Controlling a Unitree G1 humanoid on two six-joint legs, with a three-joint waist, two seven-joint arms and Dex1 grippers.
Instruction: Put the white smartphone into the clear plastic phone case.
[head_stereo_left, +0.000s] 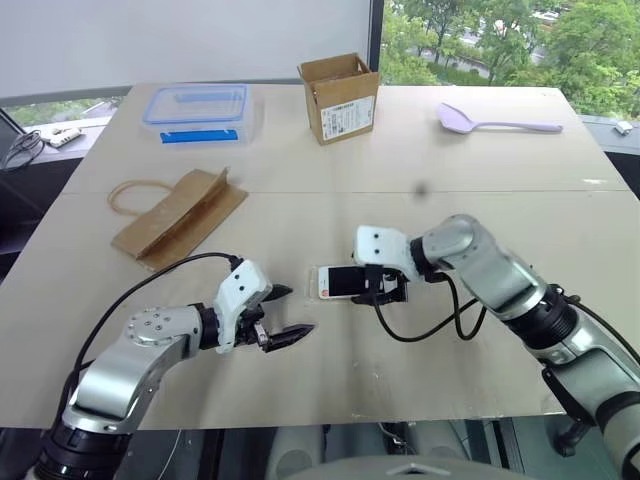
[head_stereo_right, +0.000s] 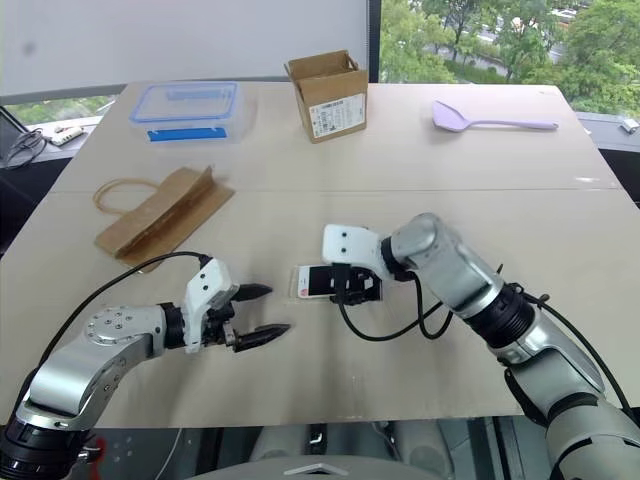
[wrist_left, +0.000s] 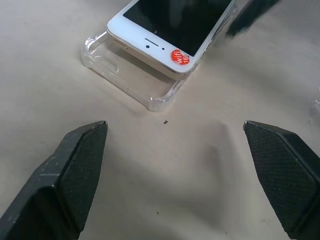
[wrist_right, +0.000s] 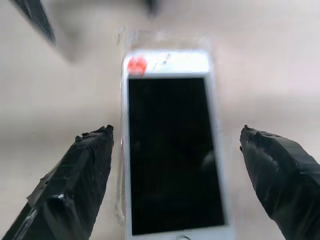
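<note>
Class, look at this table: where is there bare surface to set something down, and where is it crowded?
Free: the stretch between cardboard box and lilac spatula, and the right side below the spatula. Crowded: the front middle, where both open pincers flank the white smartphone on its clear case.

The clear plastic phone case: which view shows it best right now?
The left wrist view: the clear plastic phone case shows its rim and corner, with the white smartphone lying askew on it. The right wrist view shows faint edges; in the head views it is barely discernible.
</note>
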